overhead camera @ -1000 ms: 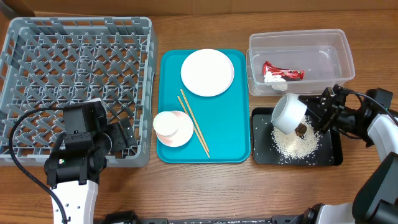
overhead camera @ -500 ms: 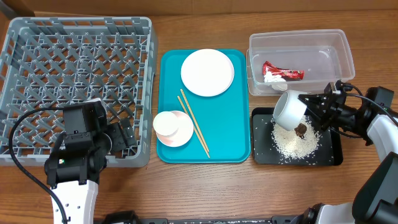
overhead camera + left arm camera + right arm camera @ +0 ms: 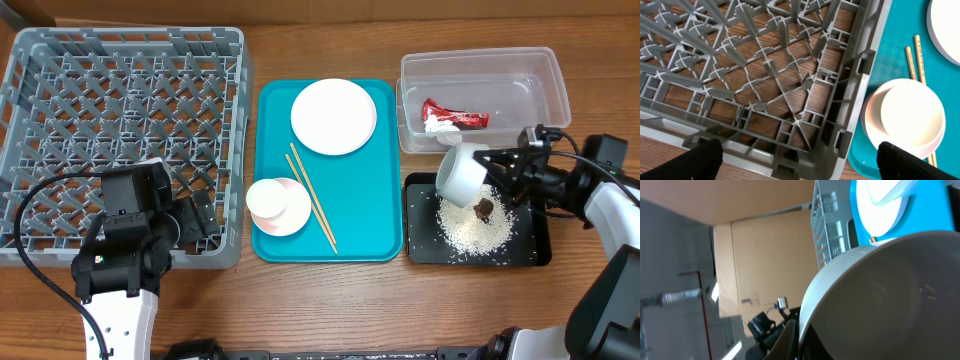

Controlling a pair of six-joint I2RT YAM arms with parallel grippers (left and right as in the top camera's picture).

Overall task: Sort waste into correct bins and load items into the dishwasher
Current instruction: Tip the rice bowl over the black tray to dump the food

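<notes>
Bowl point(image 3: 460, 176) has edged up-left, its rim pinched by the right gripper point(image 3: 492, 163), rice point(image 3: 468, 230) just below; left gripper point(image 3: 197, 222) gapes empty over the rack point(image 3: 120, 60) corner.

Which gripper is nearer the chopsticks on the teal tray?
Left: left gripper over the rack corner, just left of the chopsticks; right gripper farther off, above the black tray.
</notes>
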